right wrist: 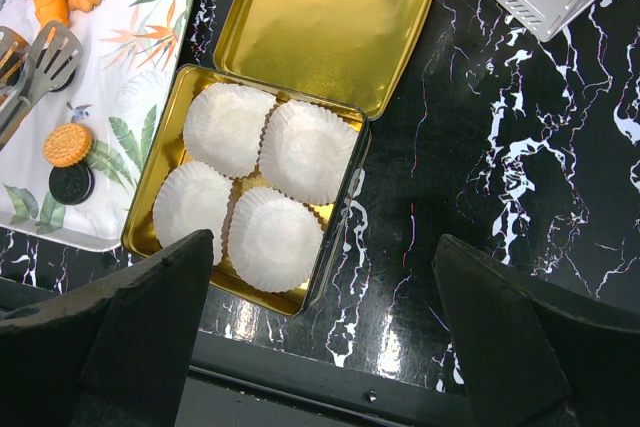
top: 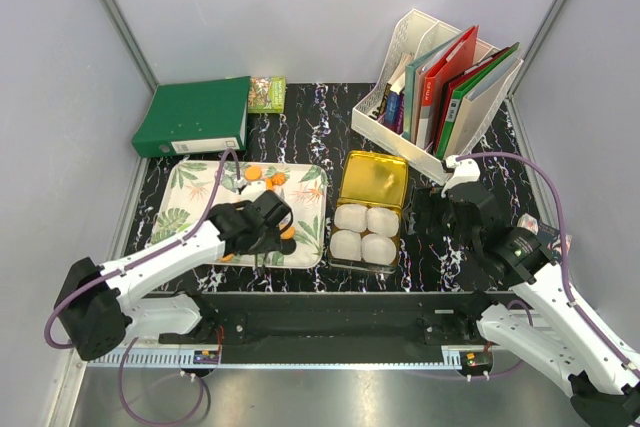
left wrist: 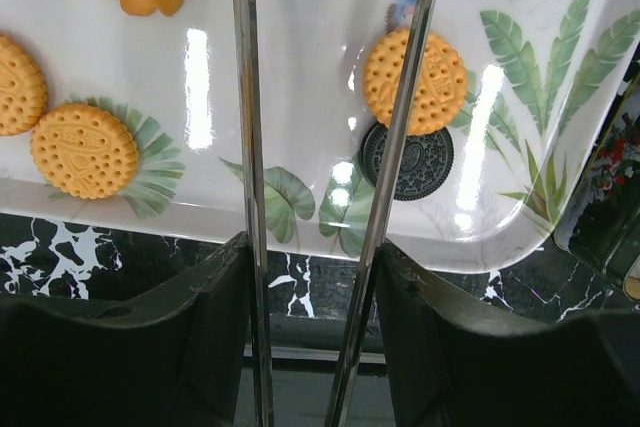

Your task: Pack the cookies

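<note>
DESK: Where do the cookies point(left wrist: 85, 150) sit?

PHOTOGRAPHER: On the leaf-print tray point(top: 190, 197), every one I can see. The left wrist view counts four orange and one black cookie point(left wrist: 420, 162). The black one touches an orange round point(left wrist: 435, 87) by the tray's near right corner. Two more orange rounds lie toward its near left, and a flower-shaped orange one sits farther in.

DESK: And the arms?

PHOTOGRAPHER: The left arm reaches in slantwise from the near left across the tray's near edge, wrist tipped down. The left gripper point(left wrist: 312, 252) is about half closed on a pair of metal tongs point(left wrist: 247, 97), one blade against each finger. The blades run out over the tray, and the right blade crosses the edge of the orange round beside the black cookie (whether the slotted tips touch the tray, I cannot tell). The right arm bends forward on the tin's side away from the tray. The right gripper point(right wrist: 322, 247) is spread wide, holds nothing and points down at the marble table point(right wrist: 520, 147).

DESK: What else?

PHOTOGRAPHER: One gold tin point(right wrist: 163, 152) just right of the tray, its lid point(right wrist: 330, 17) lying open flat on the far side, with four white paper cups point(right wrist: 305, 152) inside in two rows. Past the tray's far edge is one green binder point(top: 193, 117). Well to the right of the tray stands one white file rack point(top: 395, 142) of folders.
</note>
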Controlling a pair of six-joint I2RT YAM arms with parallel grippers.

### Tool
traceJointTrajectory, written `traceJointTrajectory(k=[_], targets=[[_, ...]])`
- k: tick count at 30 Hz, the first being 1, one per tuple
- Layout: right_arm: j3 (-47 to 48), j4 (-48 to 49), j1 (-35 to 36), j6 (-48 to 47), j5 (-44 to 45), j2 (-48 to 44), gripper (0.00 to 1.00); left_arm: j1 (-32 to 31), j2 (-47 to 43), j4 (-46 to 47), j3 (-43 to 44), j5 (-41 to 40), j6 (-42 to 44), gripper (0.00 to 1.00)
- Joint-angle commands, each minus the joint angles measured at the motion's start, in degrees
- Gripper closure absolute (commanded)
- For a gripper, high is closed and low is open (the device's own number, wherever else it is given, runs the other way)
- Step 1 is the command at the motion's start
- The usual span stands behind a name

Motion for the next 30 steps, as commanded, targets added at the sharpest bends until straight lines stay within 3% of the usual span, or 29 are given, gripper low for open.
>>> traceJointTrajectory(k=[1,30], targets=[[0.1,2.1,-0.2,0.4,1.4,-0.4,0.00,-0.3,-3.2,1.3,-0.3,2.4,1.1,0.48],[0.1,2.2,-0.2,0.5,1.7,-0.3,0.00,-1.6,-4.3,-3.9,-2.1,1.8,1.1,0.58]])
